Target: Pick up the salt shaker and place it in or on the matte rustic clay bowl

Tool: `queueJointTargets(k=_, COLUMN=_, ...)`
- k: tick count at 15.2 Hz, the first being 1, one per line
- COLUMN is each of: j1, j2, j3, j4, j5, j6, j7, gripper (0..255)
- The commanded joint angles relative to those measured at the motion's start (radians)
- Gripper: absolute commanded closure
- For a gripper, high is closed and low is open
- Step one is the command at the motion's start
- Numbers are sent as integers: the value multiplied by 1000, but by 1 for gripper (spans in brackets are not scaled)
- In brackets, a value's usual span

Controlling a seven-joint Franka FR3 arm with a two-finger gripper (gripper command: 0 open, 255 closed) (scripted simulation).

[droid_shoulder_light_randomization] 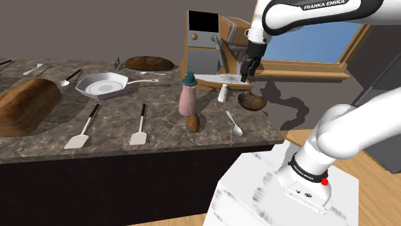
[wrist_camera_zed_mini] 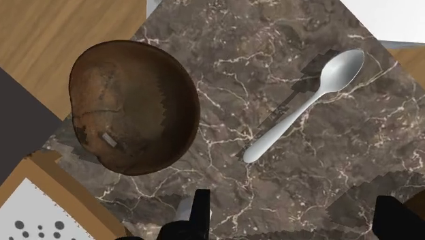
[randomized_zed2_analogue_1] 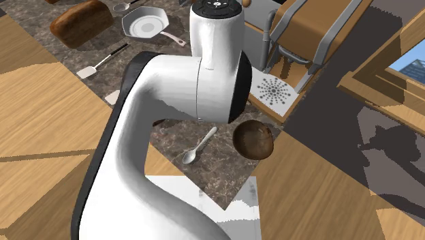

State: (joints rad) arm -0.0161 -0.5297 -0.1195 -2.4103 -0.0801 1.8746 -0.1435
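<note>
Two spatulas (droid_shoulder_light_randomization: 140,128) and two loaves (droid_shoulder_light_randomization: 26,106) lie on the counter (droid_shoulder_light_randomization: 164,135) in my shoulder view. One white salt shaker (droid_shoulder_light_randomization: 223,93) stands upright just left of one brown bowl (droid_shoulder_light_randomization: 252,101), and the gripper (droid_shoulder_light_randomization: 247,72) hangs over that corner. My second exterior view gives one bowl and one spoon (randomized_zed2_analogue_1: 199,146) beside it. At the wrist, I see two fingers (wrist_camera_zed_mini: 201,213) standing apart, clasping nothing, above the counter near one bowl and one spoon.
</note>
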Motion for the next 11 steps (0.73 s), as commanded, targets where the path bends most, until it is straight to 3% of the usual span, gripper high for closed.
queueJointTargets(k=1, j1=0, j2=86, j3=-34, j4=34, j5=8, j6=54, j7=-45, gripper=0)
queueJointTargets(k=11, j1=2, j2=486, j3=-155, j4=255, j5=149, j6=212, j7=-292, gripper=0)
